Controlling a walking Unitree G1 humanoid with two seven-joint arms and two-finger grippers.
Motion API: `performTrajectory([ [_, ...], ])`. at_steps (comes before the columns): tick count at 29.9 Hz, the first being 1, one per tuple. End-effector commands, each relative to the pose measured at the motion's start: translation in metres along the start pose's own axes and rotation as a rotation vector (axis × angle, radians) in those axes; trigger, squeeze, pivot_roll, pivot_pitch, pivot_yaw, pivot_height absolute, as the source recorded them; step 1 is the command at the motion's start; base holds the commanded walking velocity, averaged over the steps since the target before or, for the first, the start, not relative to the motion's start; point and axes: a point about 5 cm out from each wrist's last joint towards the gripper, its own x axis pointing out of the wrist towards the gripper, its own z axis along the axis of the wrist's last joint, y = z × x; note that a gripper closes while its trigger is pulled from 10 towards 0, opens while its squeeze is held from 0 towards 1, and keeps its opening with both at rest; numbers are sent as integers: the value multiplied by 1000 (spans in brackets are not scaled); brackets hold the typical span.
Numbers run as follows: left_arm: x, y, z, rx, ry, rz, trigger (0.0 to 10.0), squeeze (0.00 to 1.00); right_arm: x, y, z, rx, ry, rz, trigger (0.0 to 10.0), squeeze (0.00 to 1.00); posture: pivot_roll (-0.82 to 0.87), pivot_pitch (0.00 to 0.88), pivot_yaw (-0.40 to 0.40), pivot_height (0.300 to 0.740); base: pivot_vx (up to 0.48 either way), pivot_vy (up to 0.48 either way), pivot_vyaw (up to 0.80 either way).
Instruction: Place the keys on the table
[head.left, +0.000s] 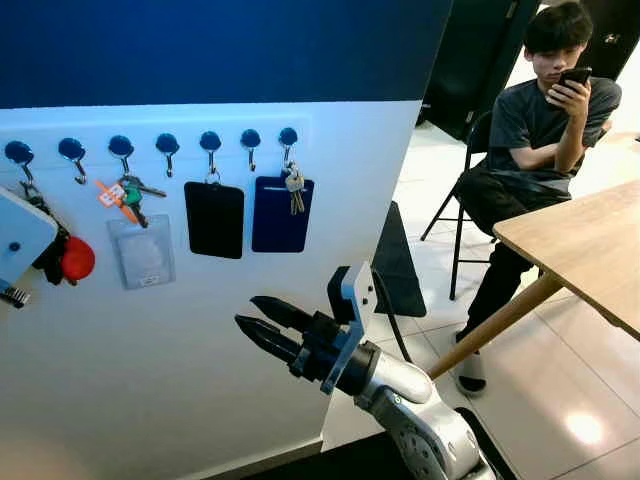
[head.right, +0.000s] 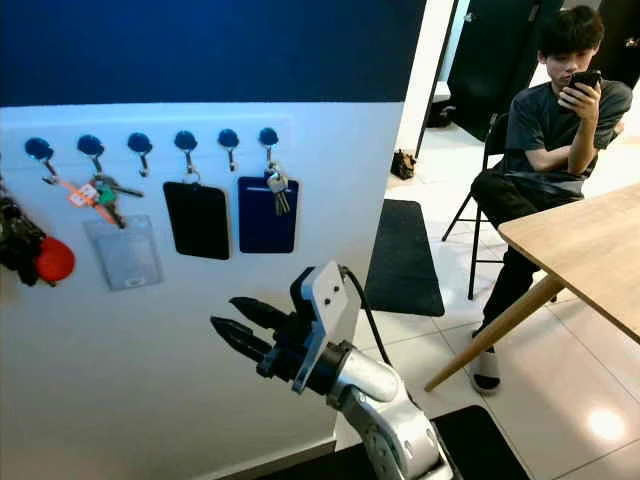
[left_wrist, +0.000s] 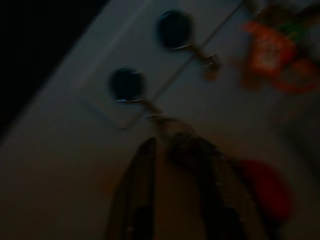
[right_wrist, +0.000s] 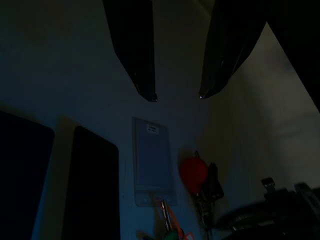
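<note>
Seven blue hooks (head.left: 167, 144), two key bunches (head.left: 294, 187), perhaps a third.

wall (head.left: 150, 380): smooth, matt white below, matt dark blue above
hooks (head.left: 167, 145): glossy blue knobs with thin bright metal hooks
keys (head.left: 295, 186): silvery metal, slightly shiny
tagged keys (head.left: 128, 193): metal, with orange and green plastic tags
sleeve (head.left: 143, 251): clear, glossy plastic
black holder (head.left: 214, 219): smooth, matt
blue holder (head.left: 279, 216): smooth, matt
red fob (head.left: 76, 259): glossy plastic
right gripper (head.left: 260, 322): 2 black fingers, smooth and glossy plastic; white plastic plate behind them, silver metal arm
table (head.left: 580, 240): pale wood, matt, visible grain
floor (head.left: 560, 400): glossy pale tiles, reflecting light
mat (head.right: 403, 260): dark, matt cloth
</note>
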Motion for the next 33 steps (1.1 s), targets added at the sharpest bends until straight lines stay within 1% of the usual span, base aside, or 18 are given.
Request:
performTrajectory([
  [1,-1,-5,1,-34,-1,-11,10000,1000,-2,2,1,9,-2,3,10000,0,279,140,-68,740,0,0,0],
  [2,-1,-7,2,-50,-1,-10,10000,1000,-2,2,1,10,-3,2,10000,0,279,140,-68,740,0,0,0],
  [3,-1,-9,2,-77,-1,-15,10000,204,-2,2,1,11,-3,2,10000,0,279,141,-68,740,0,0,0],
  [4,-1,-11,2,-95,1,-22,10000,0,-2,2,1,12,-3,2,10000,0,280,142,-68,740,0,0,0],
  [7,-1,-12,2,-104,3,-27,10000,0,-2,2,1,13,-4,2,10000,0,280,142,-68,740,0,0,0],
  [11,4,-15,-2,-124,43,40,10000,0,-1,3,1,17,-6,3,10000,0,284,144,-67,740,0,0,0],
  [16,4,-17,-6,-148,76,48,9804,0,0,3,1,19,-8,2,10000,0,282,145,-66,740,0,0,0],
  [17,3,-18,-9,-151,94,55,9137,0,-1,3,1,19,-8,0,10000,0,280,145,-64,740,0,0,0],
  [21,3,-18,-11,-157,110,60,8902,0,-1,3,1,19,-7,-2,10000,0,279,145,-64,740,0,0,0],
  [22,2,-19,-13,-164,121,61,8431,0,-1,3,1,20,-7,-3,10000,0,278,146,-64,740,0,0,0],
  [26,2,-20,-17,-173,142,72,8118,0,-2,2,1,23,-7,-5,10000,0,279,145,-65,740,0,0,0],
  [27,3,-20,-17,-175,144,78,7490,0,-2,2,1,24,-7,-5,10000,0,279,145,-65,740,0,0,0],
  [28,3,-20,-17,-175,144,78,7490,0,-2,2,1,24,-7,-5,10000,0,279,145,-65,740,0,0,0],
  [29,3,-21,-17,-175,147,81,6392,0,-2,2,1,24,-8,-4,10000,0,279,144,-66,740,0,0,0],
  [30,4,-21,-17,-177,149,85,5765,0,-1,2,1,25,-8,-4,10000,0,279,144,-66,740,0,0,0],
  [31,4,-21,-17,-178,150,88,4824,0,-1,2,1,25,-9,-4,10000,0,279,144,-66,740,0,0,0],
  [32,4,-21,-17,-179,152,89,4824,0,-1,2,1,25,-9,-4,10000,0,279,143,-67,740,0,0,0],
  [33,4,-22,-17,-179,154,92,4196,0,-1,2,1,25,-9,-3,10000,0,278,143,-65,740,0,0,0],
])
